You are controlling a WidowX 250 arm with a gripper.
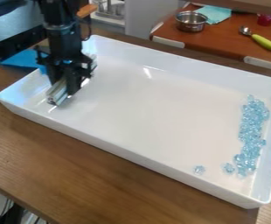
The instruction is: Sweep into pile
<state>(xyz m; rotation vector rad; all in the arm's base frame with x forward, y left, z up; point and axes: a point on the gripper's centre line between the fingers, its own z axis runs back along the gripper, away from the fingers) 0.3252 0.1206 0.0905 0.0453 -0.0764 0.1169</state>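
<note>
The black gripper (67,86) is low over the left end of the white tray (138,153), shut on a long silvery bar-like sweeper (57,92). The sweeper lies slantwise down near the tray floor; part of it is hidden behind the gripper. Clear light-blue pieces (251,131) form a long band along the tray's right wall, far from the gripper. Beside the band's lower end is a small piece (228,168), and another loose piece (199,169) is farther left, near the front wall.
Raised white walls surround the tray, which stands on a brown wooden table (74,162). A blue object (22,59) lies behind its left corner. On a reddish-brown surface at the back right are a metal pot (191,22), a teal cloth (214,14) and a green-handled spoon (264,42).
</note>
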